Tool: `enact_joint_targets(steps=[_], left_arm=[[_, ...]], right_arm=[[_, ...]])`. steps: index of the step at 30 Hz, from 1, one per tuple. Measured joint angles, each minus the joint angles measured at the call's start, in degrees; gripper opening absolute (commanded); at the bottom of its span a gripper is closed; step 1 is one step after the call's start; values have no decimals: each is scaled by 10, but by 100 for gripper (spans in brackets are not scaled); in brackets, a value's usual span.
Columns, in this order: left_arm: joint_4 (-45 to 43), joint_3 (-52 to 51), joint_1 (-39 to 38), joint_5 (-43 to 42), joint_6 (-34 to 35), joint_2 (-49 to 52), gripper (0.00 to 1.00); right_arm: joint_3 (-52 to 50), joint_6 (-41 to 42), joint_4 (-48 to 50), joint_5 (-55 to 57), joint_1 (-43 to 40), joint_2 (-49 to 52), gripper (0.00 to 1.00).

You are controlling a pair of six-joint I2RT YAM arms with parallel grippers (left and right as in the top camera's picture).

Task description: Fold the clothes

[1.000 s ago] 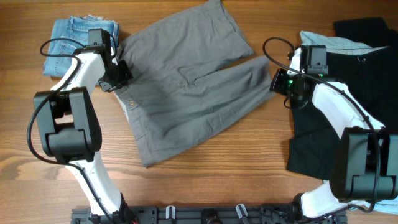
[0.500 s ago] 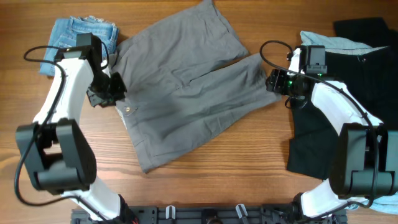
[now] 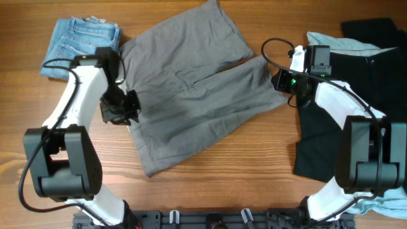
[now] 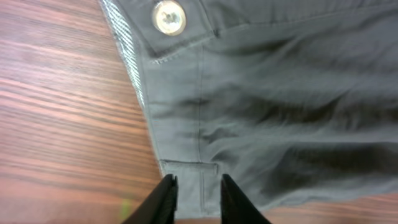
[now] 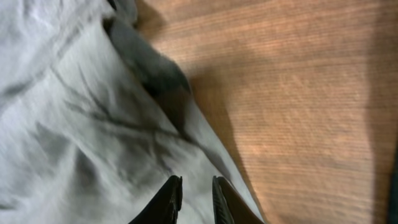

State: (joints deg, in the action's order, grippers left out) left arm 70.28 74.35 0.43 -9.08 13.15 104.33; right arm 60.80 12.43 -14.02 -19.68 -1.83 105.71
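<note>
The grey shorts (image 3: 191,95) lie spread flat at the table's middle, waistband to the left, legs to the upper right. My left gripper (image 3: 126,112) hovers over the waistband edge. In the left wrist view its jaws (image 4: 198,193) stand narrowly open, with a belt loop (image 4: 199,174) lying flat between them and the button (image 4: 169,17) further off. My right gripper (image 3: 278,81) is at the hem corner of the shorts' near leg. In the right wrist view its fingers (image 5: 194,196) are a little apart on wrinkled grey cloth (image 5: 74,124).
Folded blue denim shorts (image 3: 79,38) sit at the back left, close to the left arm. Black shorts (image 3: 331,140) lie under the right arm, with a pale-blue garment (image 3: 346,43) and more black cloth (image 3: 372,28) behind. Bare wood (image 3: 241,172) shows in front.
My left gripper slid down the waistband from its upper corner and its jaws parted a little. My right gripper edged left onto the leg hem and opened a little.
</note>
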Motion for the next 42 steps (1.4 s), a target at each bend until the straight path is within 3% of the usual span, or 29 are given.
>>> enact_joint_targets(steps=[3,6,7,11,15,18,24,33,35,40,41,42], left_arm=[[-49,-54,-23,-21,2,-1,27],[-115,-109,-40,-45,7,-2,6],[-155,-148,-52,-55,14,-2,4],[-192,-177,-54,-40,54,-10,4],[-242,-183,-53,27,119,-26,4],[-296,-183,-33,51,156,-28,4],[-320,-183,-24,63,178,-28,4],[-320,-183,-24,63,179,-28,4],[-319,-183,-24,63,179,-28,4],[-318,-183,-24,64,181,-28,4],[-317,-183,-24,65,181,-28,4],[-316,-183,-24,67,181,-28,4]], right_arm=[[0,16,4,-7,0,16,33],[0,19,3,-13,-2,21,40],[0,19,-5,-23,-5,19,40],[-1,23,-103,-59,-39,-36,46],[3,19,-237,-61,-57,-115,52],[-10,16,-260,-55,-56,-113,53],[-102,16,-175,-54,-55,-72,47],[-109,16,-56,-63,-54,-66,38],[-109,16,-38,-69,-54,-66,24],[-109,14,-13,-93,-54,-66,9],[-109,14,-13,-96,-54,-66,19],[-109,14,-12,-99,-55,-66,46]])
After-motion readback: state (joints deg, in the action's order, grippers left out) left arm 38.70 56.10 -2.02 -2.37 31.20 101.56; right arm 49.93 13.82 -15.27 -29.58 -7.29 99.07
